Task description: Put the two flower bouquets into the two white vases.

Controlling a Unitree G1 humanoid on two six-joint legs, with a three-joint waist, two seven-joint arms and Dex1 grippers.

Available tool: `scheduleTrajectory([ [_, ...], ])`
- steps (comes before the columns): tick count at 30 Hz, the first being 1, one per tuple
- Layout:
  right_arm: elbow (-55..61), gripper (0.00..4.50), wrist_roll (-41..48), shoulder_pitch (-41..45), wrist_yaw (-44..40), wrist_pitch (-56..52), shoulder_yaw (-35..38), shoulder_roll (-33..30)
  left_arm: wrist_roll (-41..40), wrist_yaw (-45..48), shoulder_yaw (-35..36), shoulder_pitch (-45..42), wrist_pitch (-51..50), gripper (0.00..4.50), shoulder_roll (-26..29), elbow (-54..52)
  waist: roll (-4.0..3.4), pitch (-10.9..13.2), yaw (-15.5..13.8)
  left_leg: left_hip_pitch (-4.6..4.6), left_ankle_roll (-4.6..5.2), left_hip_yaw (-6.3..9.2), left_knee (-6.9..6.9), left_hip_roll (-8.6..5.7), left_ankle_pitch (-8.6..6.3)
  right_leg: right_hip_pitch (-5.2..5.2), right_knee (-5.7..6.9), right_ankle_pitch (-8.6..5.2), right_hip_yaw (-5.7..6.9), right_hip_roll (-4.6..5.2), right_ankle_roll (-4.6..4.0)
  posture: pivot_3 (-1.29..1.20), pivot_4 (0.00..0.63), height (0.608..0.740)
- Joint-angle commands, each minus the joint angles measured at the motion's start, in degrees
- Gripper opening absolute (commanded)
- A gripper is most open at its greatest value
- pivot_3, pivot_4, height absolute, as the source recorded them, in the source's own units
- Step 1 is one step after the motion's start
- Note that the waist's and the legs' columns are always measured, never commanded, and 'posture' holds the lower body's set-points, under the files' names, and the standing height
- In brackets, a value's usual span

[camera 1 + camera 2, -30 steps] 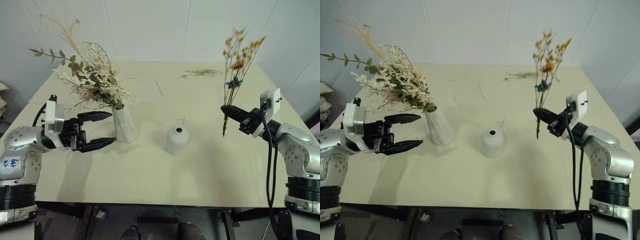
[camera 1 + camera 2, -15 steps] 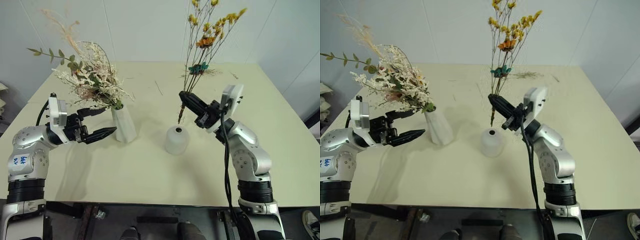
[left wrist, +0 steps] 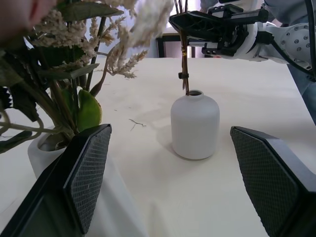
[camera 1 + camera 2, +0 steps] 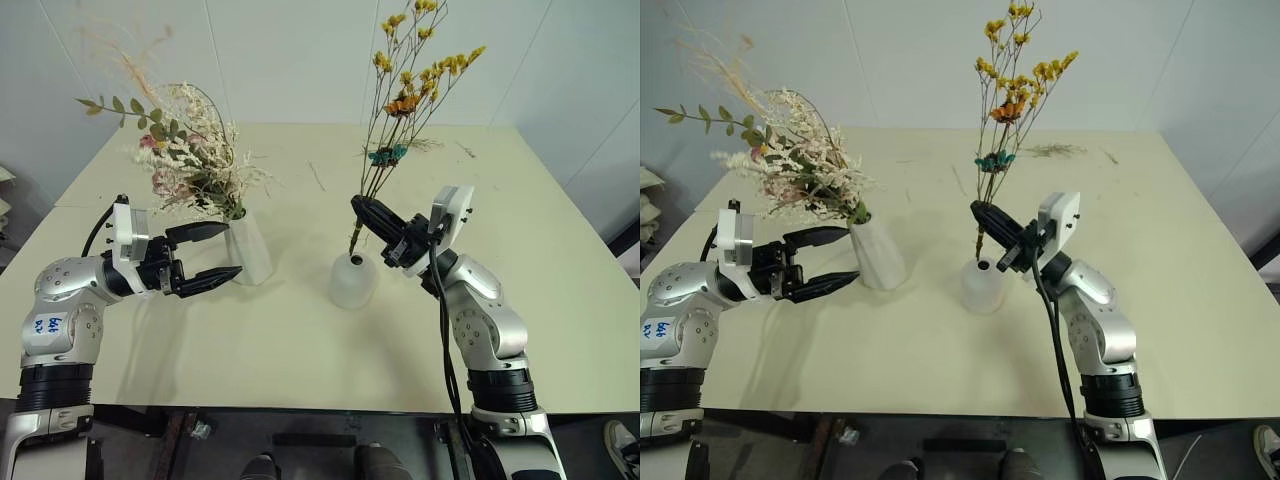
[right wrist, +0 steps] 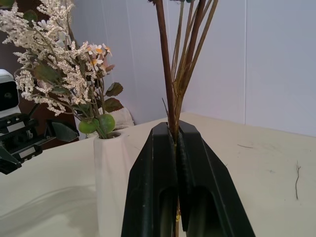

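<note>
Stems of the yellow-orange bouquet [image 4: 400, 110], clamped in our right hand [image 4: 362, 208], had swung over the round vase [image 4: 353, 280]; bushy bouquet [image 4: 190, 160] already stood in the tapered vase [image 4: 250, 248], left hand [image 4: 215, 255] open.

A pale cream counter [image 4: 300, 340] fills the scene, backed by a white panelled wall [image 4: 290, 60]. Loose dried sprigs [image 4: 425, 146] lie near its far edge, with a thin single stem [image 4: 317, 176] further left and a small twig [image 3: 137, 123] nearer the middle.
</note>
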State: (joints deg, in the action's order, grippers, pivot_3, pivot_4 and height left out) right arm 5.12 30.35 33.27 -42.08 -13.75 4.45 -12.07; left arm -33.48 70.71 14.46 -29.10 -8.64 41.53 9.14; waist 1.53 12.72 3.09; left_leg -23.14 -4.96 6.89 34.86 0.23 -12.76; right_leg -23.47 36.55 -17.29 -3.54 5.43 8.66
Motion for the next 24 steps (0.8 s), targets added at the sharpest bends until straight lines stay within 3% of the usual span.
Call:
scheduleTrajectory([
  [1, 3.3, 0.01, 1.7, 0.2, 0.4, -0.1, 1.1, -0.9, 0.0, 0.1, 0.1, -1.1, 0.4, 4.12, 0.4, -1.7, 0.00, 0.0, 0.0, 0.00, 0.00, 0.00, 0.00, 0.00, 0.00, 0.00, 0.00, 0.00, 0.00, 0.00, 0.00, 0.00, 0.150, 0.740],
  [9, 6.6, 0.01, 4.9, 1.2, 2.2, -3.0, 1.4, -1.0, 0.4, 0.5, -0.5, -2.1, 1.0, 4.12, 0.5, -0.4, 0.00, 0.0, 0.0, -0.01, 0.00, 0.00, -0.02, 0.00, 0.00, 0.00, -0.02, 0.00, 0.00, 0.00, 0.00, 0.00, 0.150, 0.740],
  [24, 2.7, 0.01, 2.3, -2.9, 1.5, 0.7, 1.0, -0.6, 0.9, 1.1, -0.8, -3.3, 0.9, 4.12, 0.7, 0.5, 0.00, 0.0, 0.0, -0.01, 0.00, -0.01, -0.07, 0.00, 0.00, 0.00, -0.07, -0.01, 0.00, 0.01, -0.01, 0.00, 0.150, 0.740],
])
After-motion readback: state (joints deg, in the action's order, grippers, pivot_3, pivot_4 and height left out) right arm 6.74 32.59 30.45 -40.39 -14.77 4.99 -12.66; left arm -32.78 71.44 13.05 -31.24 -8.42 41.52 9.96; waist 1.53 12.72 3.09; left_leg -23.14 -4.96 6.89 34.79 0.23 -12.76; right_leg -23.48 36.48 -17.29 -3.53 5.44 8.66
